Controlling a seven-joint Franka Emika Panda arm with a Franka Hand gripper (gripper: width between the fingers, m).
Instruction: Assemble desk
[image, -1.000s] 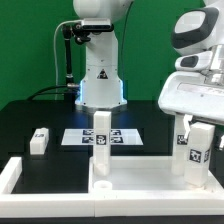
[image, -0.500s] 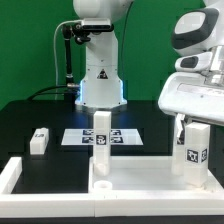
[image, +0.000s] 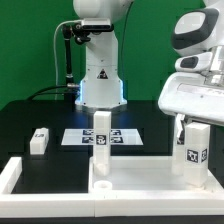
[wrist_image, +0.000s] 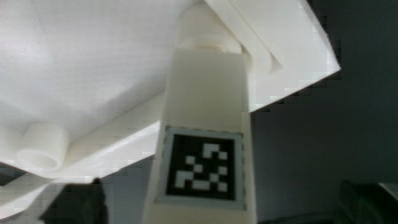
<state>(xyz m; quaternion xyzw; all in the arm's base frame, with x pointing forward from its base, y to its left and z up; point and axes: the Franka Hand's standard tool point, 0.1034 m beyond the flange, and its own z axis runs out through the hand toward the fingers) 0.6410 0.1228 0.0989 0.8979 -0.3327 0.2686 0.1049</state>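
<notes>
The desk top (image: 140, 176), a wide white tray with a raised rim, lies at the front of the table. One white tagged leg (image: 101, 138) stands upright on its corner toward the exterior view's left. A second leg (image: 197, 152) stands on the corner at the exterior view's right, and my gripper (image: 196, 134) is over it. In the wrist view this leg (wrist_image: 210, 120) runs up to the desk top (wrist_image: 89, 80), and my gripper (wrist_image: 217, 205) is open, with a gap between the leg and each dark finger. A third leg (image: 40, 140) lies loose on the black table.
The marker board (image: 122, 134) lies flat behind the desk top. A long low white border frame (image: 10, 176) runs along the front on the exterior view's left. The robot's base (image: 100, 80) stands at the back, with a green backdrop behind it.
The fingers have spread off the leg at the exterior view's right, which stays standing on the desk top. Nothing else has moved.
</notes>
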